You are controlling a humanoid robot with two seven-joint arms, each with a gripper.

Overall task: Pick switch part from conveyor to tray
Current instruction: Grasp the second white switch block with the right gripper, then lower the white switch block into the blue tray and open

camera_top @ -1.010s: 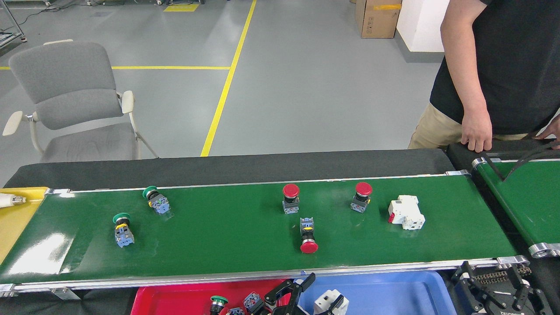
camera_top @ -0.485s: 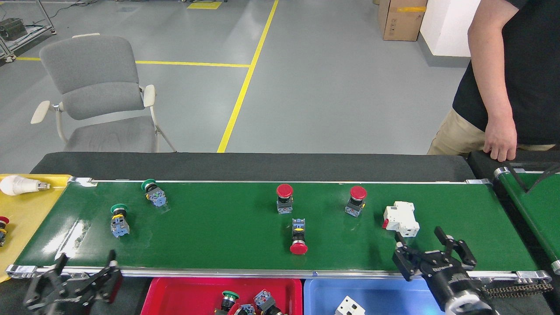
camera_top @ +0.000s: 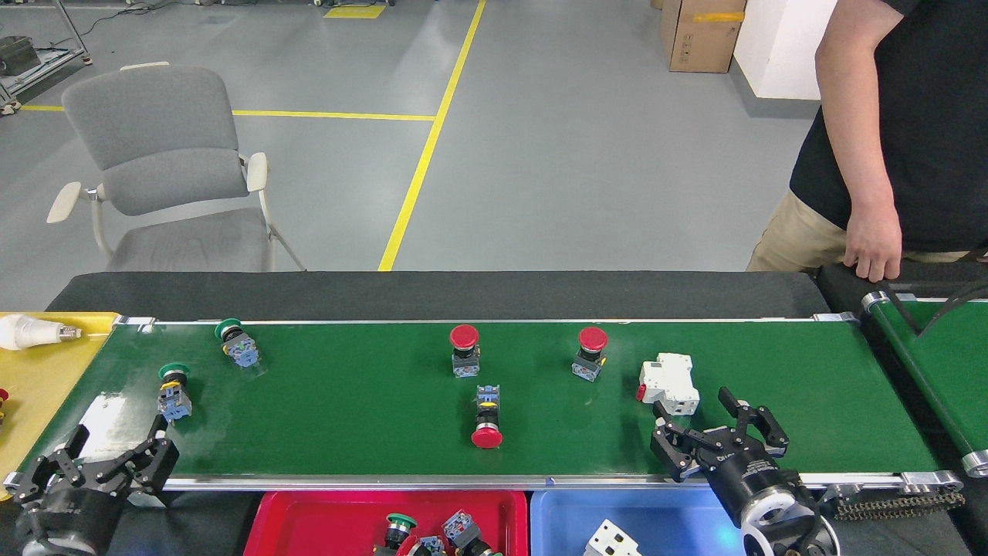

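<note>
The conveyor [camera_top: 347, 409] runs across the head view and carries several switch parts. Two green push-buttons [camera_top: 174, 391] [camera_top: 238, 344] lie at the left. Three red mushroom buttons [camera_top: 465, 349] [camera_top: 590, 352] [camera_top: 486, 418] sit mid-belt. A white breaker [camera_top: 670, 384] rests to the right. My right gripper [camera_top: 698, 423] hangs open just in front and right of the breaker, not touching it. My left gripper [camera_top: 117, 444] is open at the belt's near left corner, just below the nearest green button. The red tray [camera_top: 309, 517] below holds some button parts, and the blue tray [camera_top: 679, 521] holds a white breaker.
A yellow tray [camera_top: 46, 371] with a light bulb [camera_top: 27, 332] lies off the belt's left end. A second narrower green belt [camera_top: 934, 363] angles in at the right. A person stands at the far right with a hand [camera_top: 872, 251] on the black edge. A grey chair [camera_top: 166, 177] stands behind.
All parts on the belt have shifted left. My right gripper moved left and closer to the white breaker. My left gripper rose toward the nearest green button.
</note>
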